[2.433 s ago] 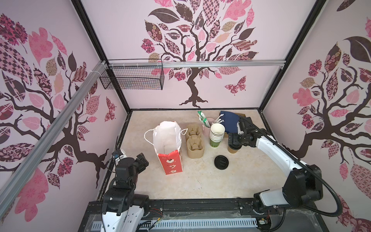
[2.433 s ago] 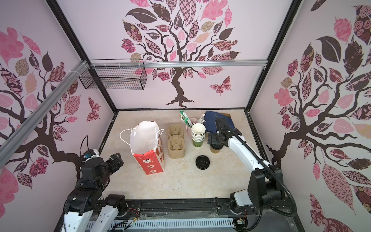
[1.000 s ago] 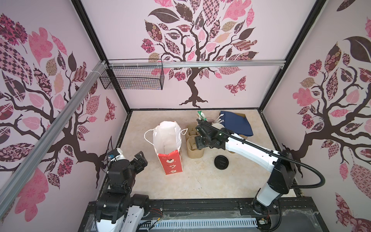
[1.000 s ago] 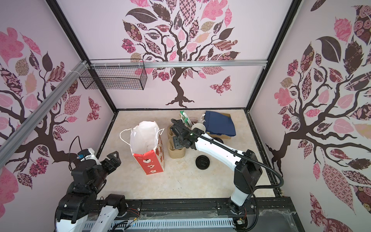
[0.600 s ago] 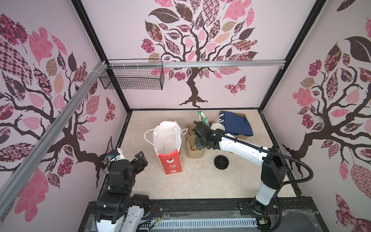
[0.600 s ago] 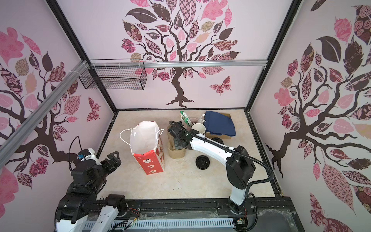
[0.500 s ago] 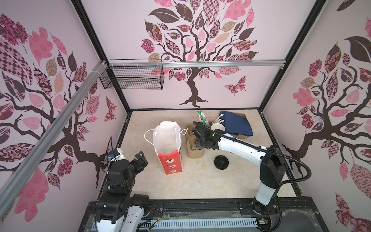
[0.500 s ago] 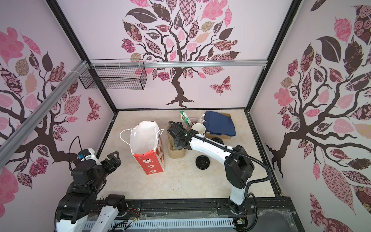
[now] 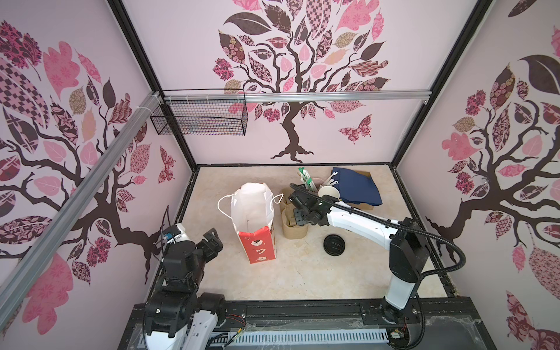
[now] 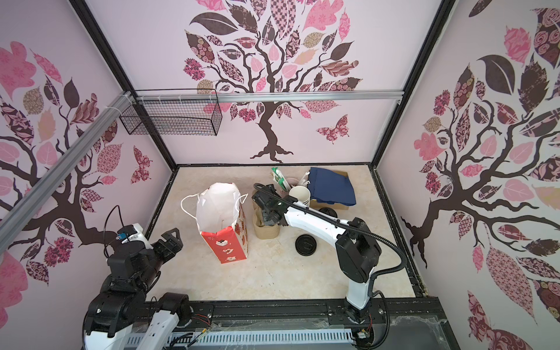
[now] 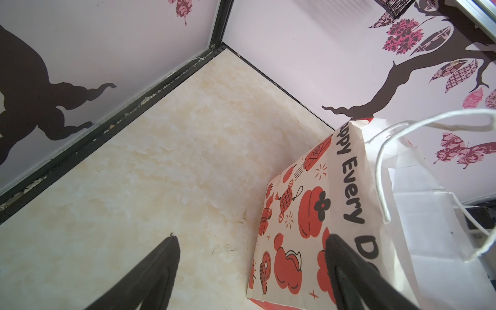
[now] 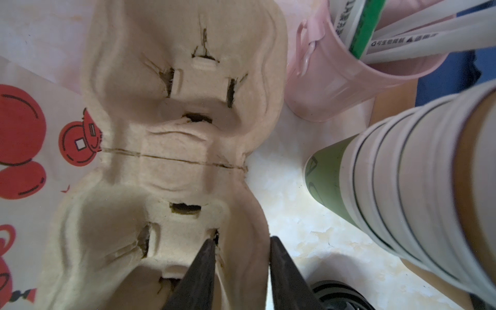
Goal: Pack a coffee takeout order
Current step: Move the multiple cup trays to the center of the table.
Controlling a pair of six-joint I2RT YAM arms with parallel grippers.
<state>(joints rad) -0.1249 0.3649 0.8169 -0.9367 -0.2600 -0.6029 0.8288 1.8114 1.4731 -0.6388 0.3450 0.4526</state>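
The tan pulp carrier [image 9: 292,231] [image 10: 266,231] [image 12: 174,134] stands beside the bag. My right gripper [image 9: 298,218] [image 10: 268,219] [image 12: 241,240] is down on its near well. One finger is inside the well and one outside, and they are closing on the rim wall. A loose black lid [image 9: 334,245] [image 10: 306,245] lies on the table to the right. A small cup with a black lid [image 10: 328,211] peeks out behind the right arm. The navy napkin [image 9: 354,188] [image 10: 331,186] lies at the back right. My left gripper [image 9: 212,239] [image 10: 171,239] [image 11: 252,236] hangs open and empty near the left wall.
An open white and red paper bag [image 9: 253,212] [image 10: 221,212] [image 11: 308,214] stands upright left of the carrier. A stack of lidless cups [image 9: 328,191] [image 12: 402,174] and a pink cup of straws [image 9: 312,183] [image 12: 335,75] crowd the carrier's far side. A wire basket [image 9: 200,116] hangs on the back wall.
My right arm swung from the cup at the right over to the carrier, and its jaws narrowed around the rim. The left arm has stayed put for the last second.
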